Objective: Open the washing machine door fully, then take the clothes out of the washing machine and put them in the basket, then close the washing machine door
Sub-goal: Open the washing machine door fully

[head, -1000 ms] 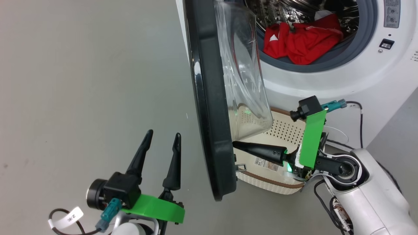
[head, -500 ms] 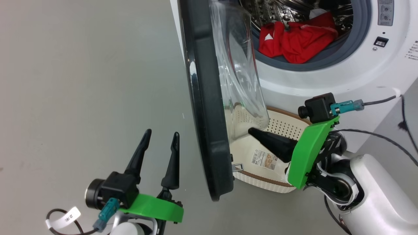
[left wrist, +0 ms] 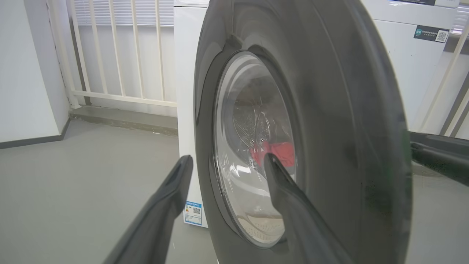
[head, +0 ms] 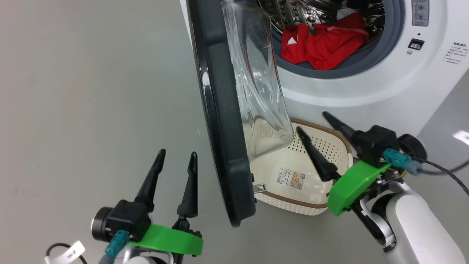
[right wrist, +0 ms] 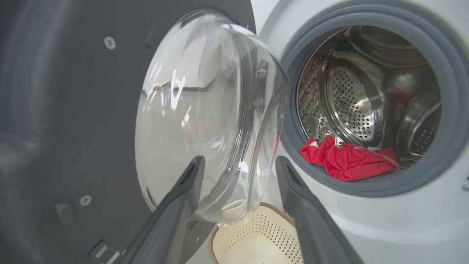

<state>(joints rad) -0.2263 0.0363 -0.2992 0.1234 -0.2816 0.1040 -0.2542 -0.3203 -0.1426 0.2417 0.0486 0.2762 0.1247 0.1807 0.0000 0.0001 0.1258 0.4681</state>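
- Right gripper point(head: 311, 121) is spread wide, holding nothing (the basket point(head: 289, 203) sits below its fingers).
- The washing machine door point(head: 220, 128) stands ajar just to its left; the clothes point(head: 322, 47) lie ahead of it inside the washing machine point(head: 366, 91).
- Left gripper point(head: 177, 152) gapes empty, the door to its right.

Basket point(head: 289, 205) corner (left) behind door point(head: 220, 128)

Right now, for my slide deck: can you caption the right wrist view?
Open right gripper facing the swung-open washing machine door, red clothes in the drum, basket below.
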